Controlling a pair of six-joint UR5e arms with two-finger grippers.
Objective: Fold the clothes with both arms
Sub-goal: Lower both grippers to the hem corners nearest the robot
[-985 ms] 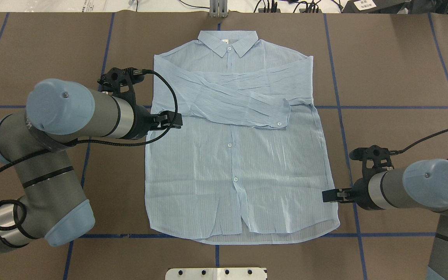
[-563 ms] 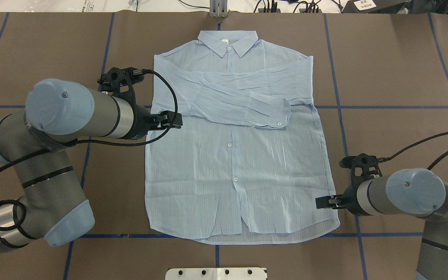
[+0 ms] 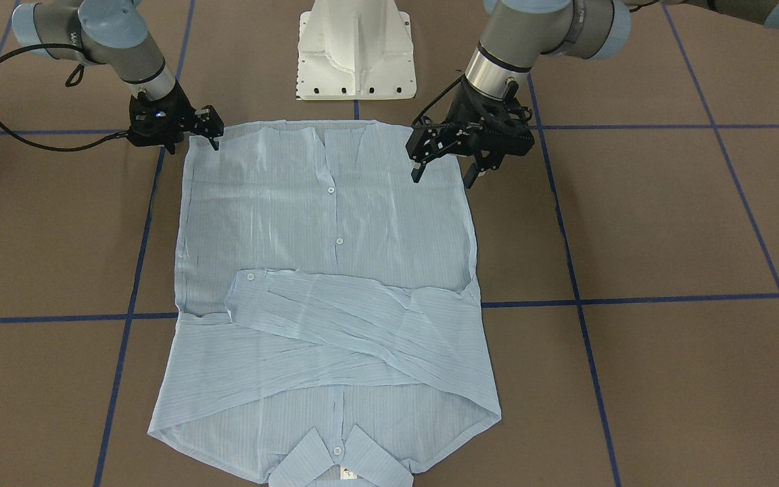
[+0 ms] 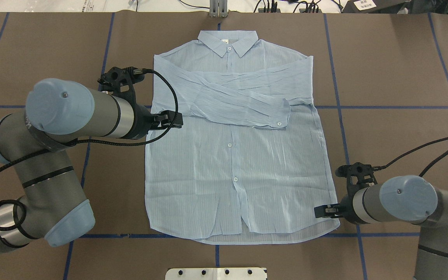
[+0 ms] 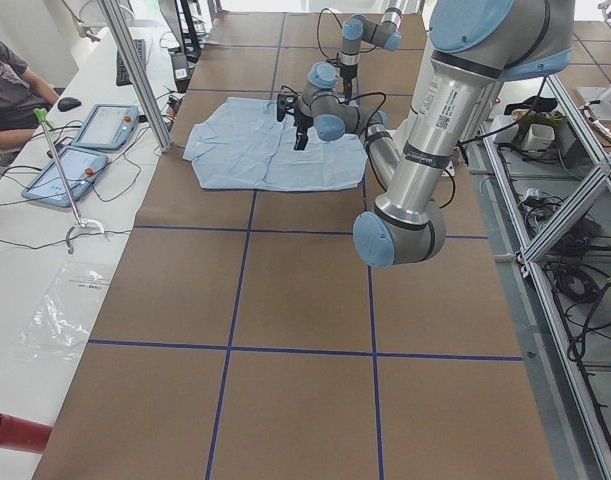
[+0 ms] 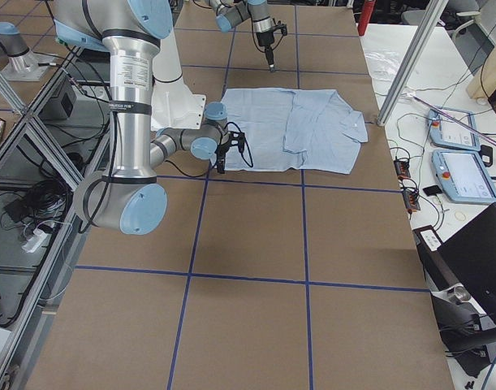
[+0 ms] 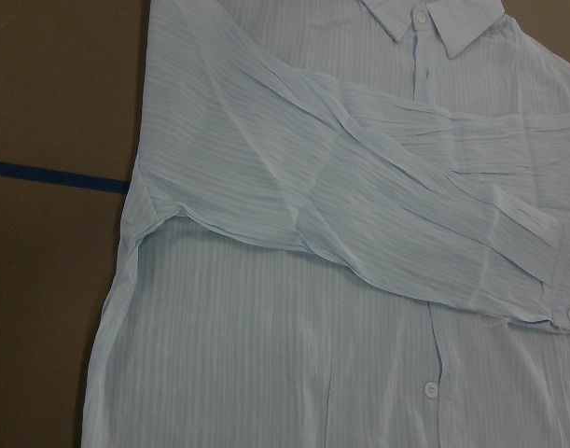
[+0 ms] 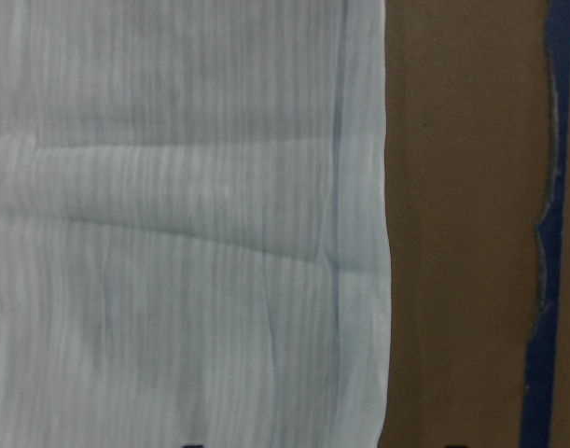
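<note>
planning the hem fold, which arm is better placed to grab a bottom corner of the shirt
Right. The right gripper is by the shirt's hem corner; the left gripper hovers open midway up the other side edge.

Your left arm [image 4: 64,116] and right arm [image 4: 403,200] are grey metal with pale-blue joint caps [image 4: 60,105], black cables [image 4: 169,93], a black left tool [image 3: 441,181] and right tool [image 3: 193,145].

Bare brown table [image 4: 395,77] lies outboard of the right gripper [image 4: 323,210], which sits with jaws spread at the shirt's [image 4: 208,182] hem corner. Clear air lies below the raised left gripper [image 4: 169,119]. Ahead of it, crossed sleeves [image 4: 243,103] ridge the cloth. The pedestal [image 3: 356,47] stands behind both.
</note>
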